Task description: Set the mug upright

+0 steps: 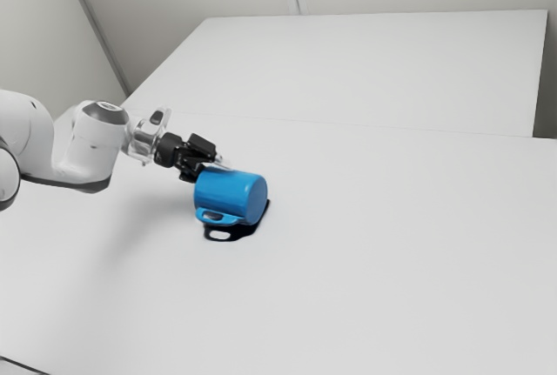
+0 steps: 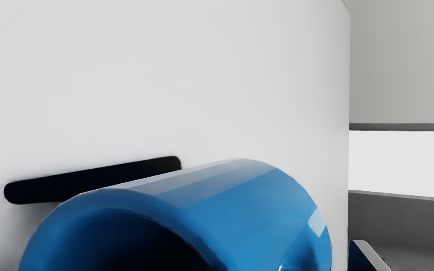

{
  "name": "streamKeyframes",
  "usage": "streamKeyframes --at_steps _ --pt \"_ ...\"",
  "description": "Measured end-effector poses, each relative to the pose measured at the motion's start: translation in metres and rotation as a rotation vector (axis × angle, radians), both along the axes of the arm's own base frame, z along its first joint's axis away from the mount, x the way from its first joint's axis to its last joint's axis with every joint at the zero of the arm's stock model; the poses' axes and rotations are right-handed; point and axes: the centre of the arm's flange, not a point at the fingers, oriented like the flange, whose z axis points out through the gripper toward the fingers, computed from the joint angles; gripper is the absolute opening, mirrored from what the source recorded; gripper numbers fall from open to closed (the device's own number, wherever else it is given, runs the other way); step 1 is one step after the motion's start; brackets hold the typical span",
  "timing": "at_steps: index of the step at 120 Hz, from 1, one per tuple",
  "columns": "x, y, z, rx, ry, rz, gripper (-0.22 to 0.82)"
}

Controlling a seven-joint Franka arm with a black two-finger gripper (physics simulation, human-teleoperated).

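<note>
Exterior view: the blue mug (image 1: 228,194) lies sideways — mouth toward your gripper (image 1: 214,169); whether apart or clamped, you cannot tell.

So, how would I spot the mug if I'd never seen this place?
Find the big white table, then follow the white arm from the exterior view's left to its black gripper. Right beside that is the mug, tipped on its side, its open mouth toward the gripper. Its bright blue and looped handle set it apart from arm and table.
</note>
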Motion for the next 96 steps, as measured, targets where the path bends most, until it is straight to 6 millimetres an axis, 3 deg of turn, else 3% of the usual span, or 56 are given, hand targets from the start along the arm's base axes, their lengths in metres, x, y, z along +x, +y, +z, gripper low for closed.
streamKeyframes --at_steps 14,32,55,64,81,96 --pt "0.001 -0.005 0.004 -0.007 -0.036 -0.020 0.06" --pt "0.004 -0.015 0.016 -0.002 -0.085 -0.050 -0.09" --pt "-0.004 -0.027 0.065 0.044 -0.175 -0.082 -0.15" --pt "-0.008 -0.035 0.092 0.100 -0.214 -0.122 -0.15" --pt "-0.020 -0.066 0.138 0.314 -0.241 -0.275 -0.17" --pt "-0.034 -0.096 0.152 0.521 -0.198 -0.395 -0.18"
